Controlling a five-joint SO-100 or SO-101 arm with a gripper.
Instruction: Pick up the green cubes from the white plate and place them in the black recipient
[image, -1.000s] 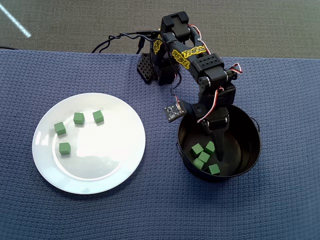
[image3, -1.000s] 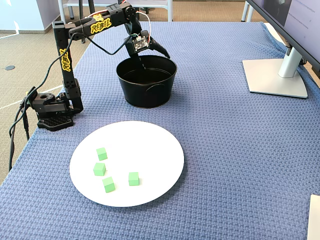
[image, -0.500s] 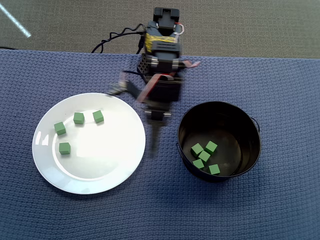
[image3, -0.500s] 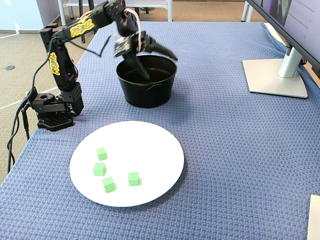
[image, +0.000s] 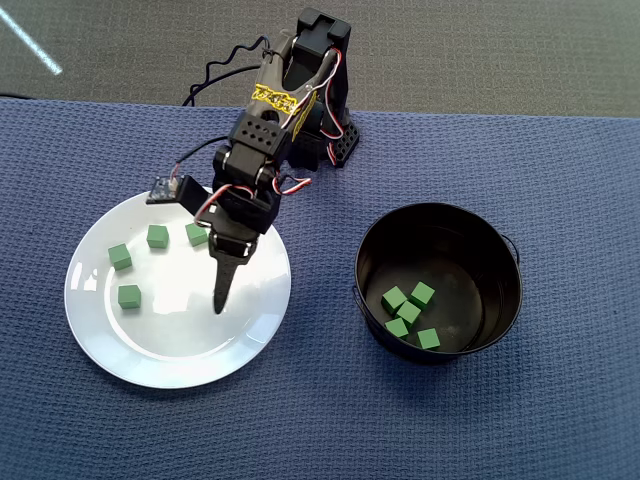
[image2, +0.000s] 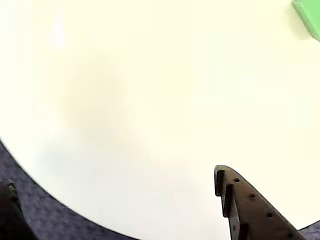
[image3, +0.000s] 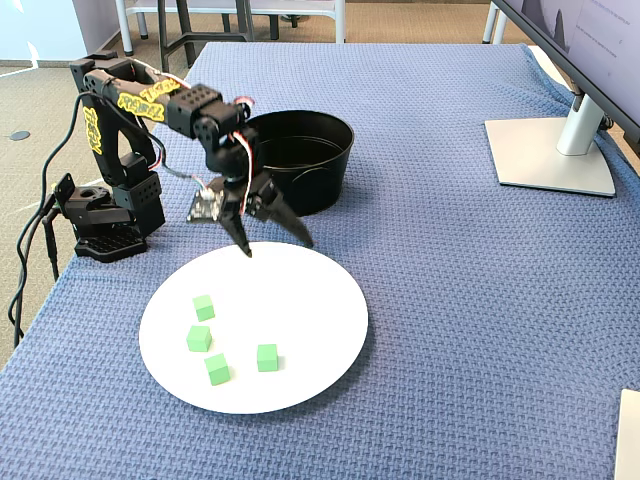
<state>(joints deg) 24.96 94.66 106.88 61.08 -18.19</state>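
Hovering spread-fingered and empty, the hand (image3: 278, 242) hangs over the white plate's (image: 250, 340) rim nearest the black recipient (image: 500, 310). The fixed and wrist views show that spread; overhead the fingers look like one spike. Four matte green cubes (image: 157, 236) lie beyond it on the plate, five more in the recipient.

Blue woven cloth (image3: 480, 300), monitor stand (image3: 552, 150)

An office: monitor stand (image3: 556, 150) (screen above), chair legs (image3: 190, 22) behind.
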